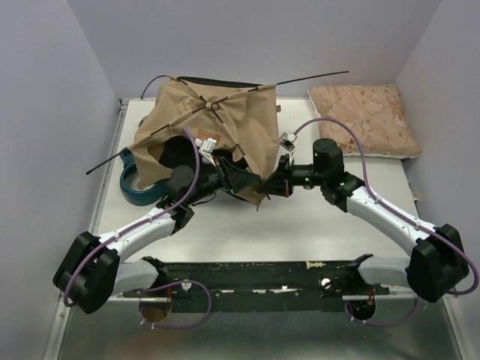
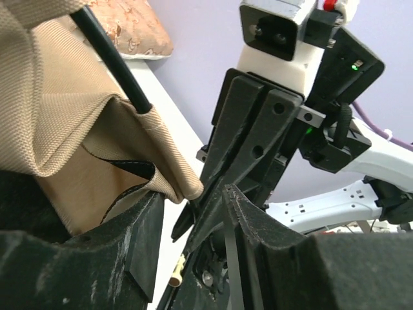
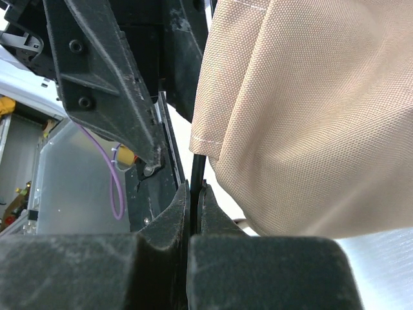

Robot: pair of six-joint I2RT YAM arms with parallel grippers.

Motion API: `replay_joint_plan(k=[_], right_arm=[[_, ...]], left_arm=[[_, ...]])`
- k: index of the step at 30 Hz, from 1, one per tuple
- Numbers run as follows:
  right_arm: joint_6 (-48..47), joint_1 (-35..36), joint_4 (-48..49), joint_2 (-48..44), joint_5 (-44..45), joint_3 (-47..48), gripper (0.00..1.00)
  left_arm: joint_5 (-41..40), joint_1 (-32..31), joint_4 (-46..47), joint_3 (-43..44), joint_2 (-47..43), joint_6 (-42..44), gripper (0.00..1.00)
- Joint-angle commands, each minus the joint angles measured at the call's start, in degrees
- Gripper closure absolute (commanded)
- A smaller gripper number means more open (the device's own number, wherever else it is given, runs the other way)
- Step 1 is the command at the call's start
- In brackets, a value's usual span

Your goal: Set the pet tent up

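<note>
One tent (image 1: pixel 202 127) lies as a crumpled tan heap on the far-left part of the table (image 1: pixel 315 225), reaching from the far edge toward the middle. One pink cushion (image 1: pixel 365 118) sits flat in the far-right corner, well apart from it. Two thin black lines cross on top of the fabric. One end sticks out past the tent toward the left edge and another points toward the far-right corner, so I count two poles there, though their other ends are lost in the folds. One small orange-brown label (image 1: pixel 208 139) shows on the near slope. One teal band (image 1: pixel 135 184) curls at the left edge, partly hidden under the fabric, and what it is cannot be made out. Both arms reach in and meet at the tent's near hem. The right gripper (image 3: pixel 193 187) has its jaws pressed almost together on one pole (image 3: pixel 195 165), which runs up behind a hanging fold of fabric and is cut off there. The left gripper (image 2: pixel 192 197) has its jaws apart. A corner of the hem and the tip of the right gripper sit in or just beyond the gap, and the fingers (image 2: pixel 129 245) do not clearly touch either. In the left wrist view a bare stretch of pole runs between two fabric sleeves. The tent's base is hidden under the fabric and arms.
</note>
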Motion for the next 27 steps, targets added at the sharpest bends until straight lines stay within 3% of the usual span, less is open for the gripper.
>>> replay_joint_plan(k=[1,8,12,14,15,16,18,21,27], right_arm=[[-2.4,0.3,4.4,0.0,-0.3,0.5,0.99],[-1.9,0.4,6.0,-1.1,-1.2,-0.6,0.99],[-1.8,0.3,6.1,-1.8,-0.3,-0.7,0.99],[-1.3,0.3,6.4,-2.0,0.8,-0.9,0.99],[-1.5,0.3,6.2,-2.2,1.0,-0.9,0.99],[-1.9,0.3,6.0,-2.5,1.3,-0.9,0.99],[-2.0,0.3,5.8,-3.1,1.9,-0.9,0.99],[-1.7,0.3,5.8,-2.9,1.1,-0.7,0.99],[0.1,0.3,7.1,-2.2,-0.6,-0.6,0.99]], left_arm=[[1.0,-1.0,1.9,-0.2,-3.7,-1.7,0.54],[-2.2,-3.4,2.2,1.5,-0.5,-3.2,0.63],[-1.6,-3.8,1.9,0.9,-0.6,-4.8,0.63],[0.3,-3.5,1.1,0.4,-2.0,-4.4,0.55],[1.2,-3.1,-1.3,0.1,-4.0,-3.5,0.41],[1.5,-1.9,-5.0,0.2,-6.6,-1.5,0.34],[2.8,0.4,-13.9,0.7,-11.5,2.8,0.3],[5.1,2.1,-22.6,0.9,-16.7,6.7,0.32],[2.2,-2.2,-16.0,-1.0,-15.0,3.3,0.46]])
